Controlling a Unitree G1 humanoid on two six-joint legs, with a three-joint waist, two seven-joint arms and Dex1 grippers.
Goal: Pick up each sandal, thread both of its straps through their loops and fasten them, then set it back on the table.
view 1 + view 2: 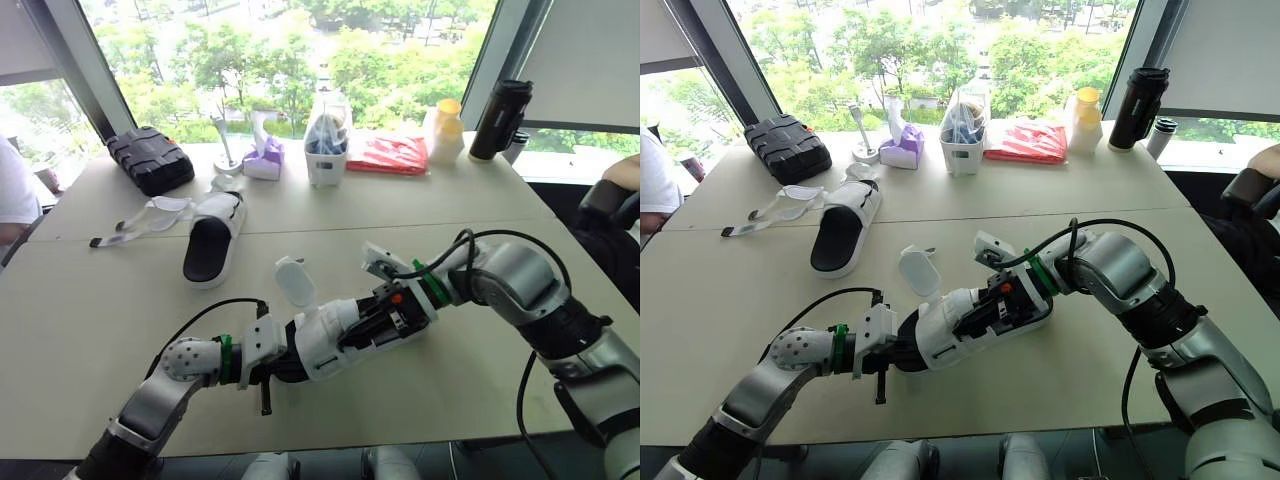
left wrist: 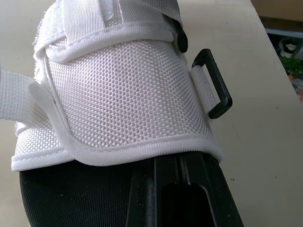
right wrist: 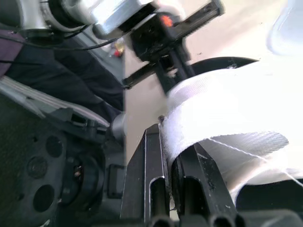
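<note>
Currently left end effector grips the sandal, right end effector pinches its strap

The left arm comes in low from the near left, forearm stretched rightward with the wrist level. The left gripper has its black fingers closed on the black-soled sandal with a white woven upper. The right arm bends at the elbow and reaches leftward, wrist angled down. The right gripper pinches a white woven strap tight between its fingers. The two grippers face each other, very near.
</note>
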